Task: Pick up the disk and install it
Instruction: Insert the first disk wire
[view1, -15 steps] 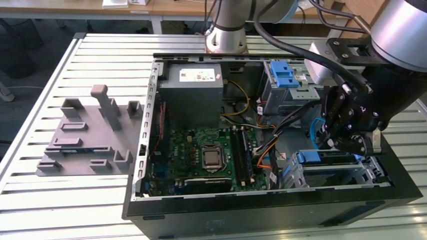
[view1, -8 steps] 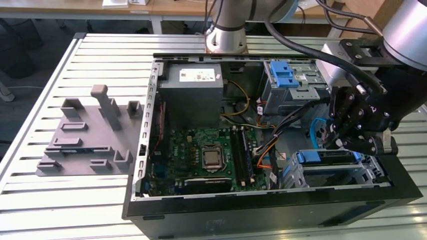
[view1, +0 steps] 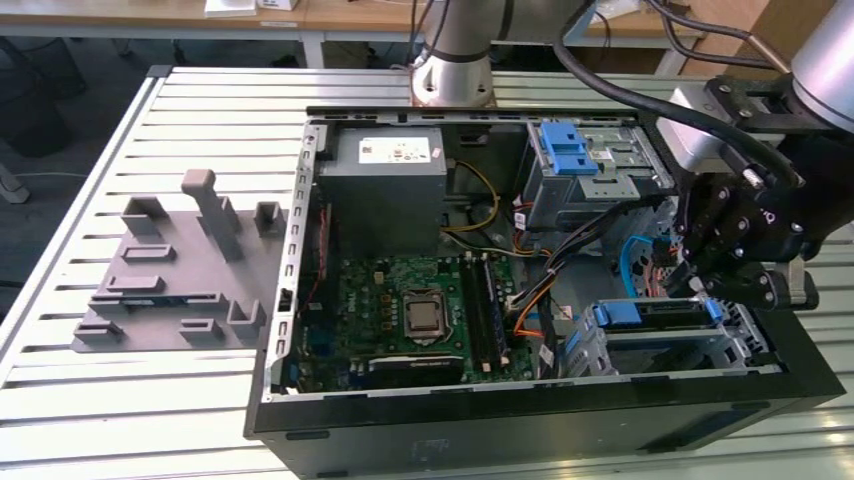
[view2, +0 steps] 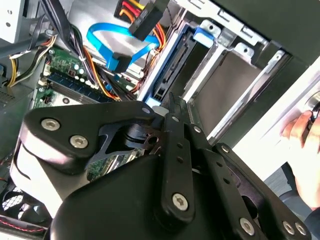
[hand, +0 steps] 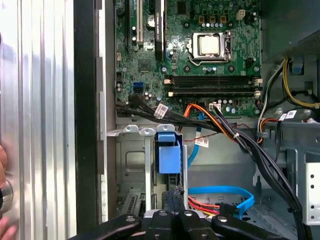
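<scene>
Pincer (hand: 175, 195) came first: I saw its tips pressed together, holding nothing, just beside the disk (hand: 166, 151). That disk stood on edge in a drive bay of the open computer case (view1: 534, 410), blue bracket outward.

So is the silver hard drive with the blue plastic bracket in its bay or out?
In: the drive sits edge-on inside the silver metal cage.

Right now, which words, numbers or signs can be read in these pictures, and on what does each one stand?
White sticker on the grey power-supply box: print too small to read.
White tags on the black cables: blurred, unreadable.
Motherboard markings: too small to read.
Nothing can be quoted.
</scene>
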